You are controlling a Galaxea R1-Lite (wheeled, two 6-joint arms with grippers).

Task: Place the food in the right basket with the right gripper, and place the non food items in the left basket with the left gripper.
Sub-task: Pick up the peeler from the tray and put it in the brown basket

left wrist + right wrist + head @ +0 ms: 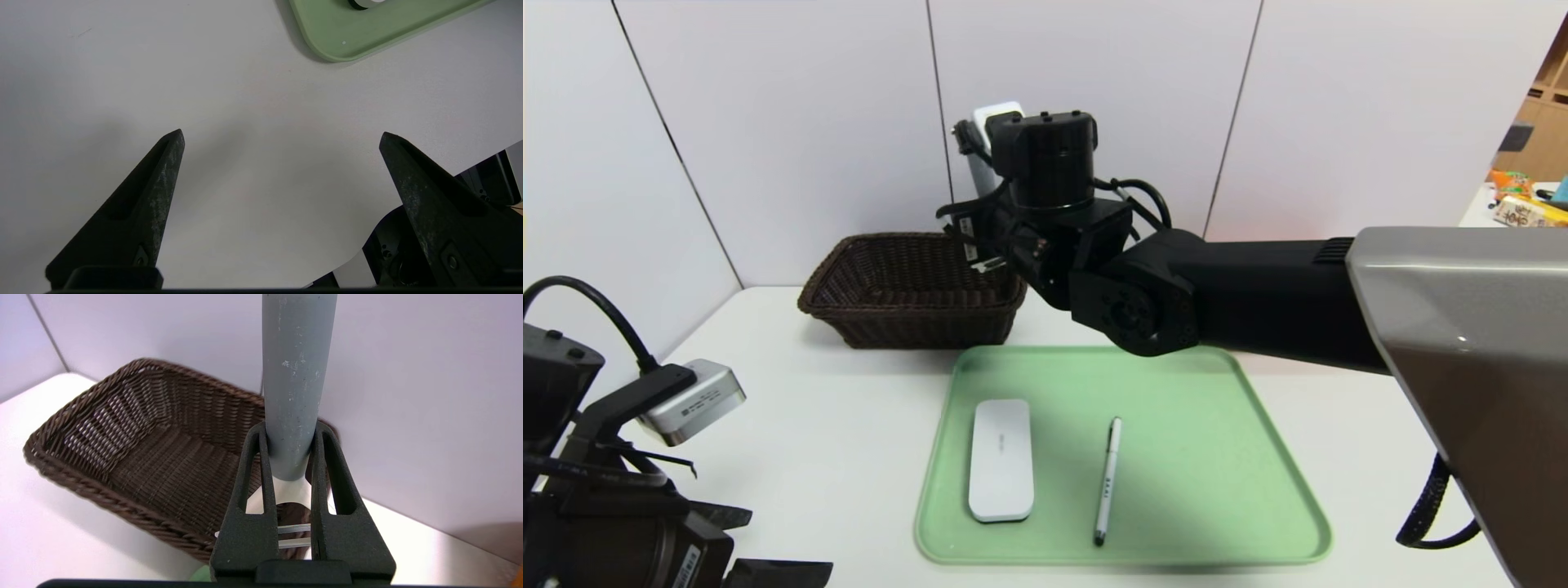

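Nearest, the left gripper (282,136) hangs spread wide over bare table (792,441). The pale green tray (1225,490) holds the white case (1001,460) and pen (1107,480). Beyond, the right gripper (291,430) clamps the peeler (295,375) beside the empty dark brown basket (907,290).

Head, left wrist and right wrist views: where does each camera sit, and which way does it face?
Head view: high on the robot, looking down at the pale green plastic tray and dark brown woven wicker basket; both arms show.
Left wrist view: behind the open left gripper, facing bare white table; shares the tray corner with the head view.
Right wrist view: behind the right gripper, shut on the grey-handled white peeler, facing the basket, shared with the head view.
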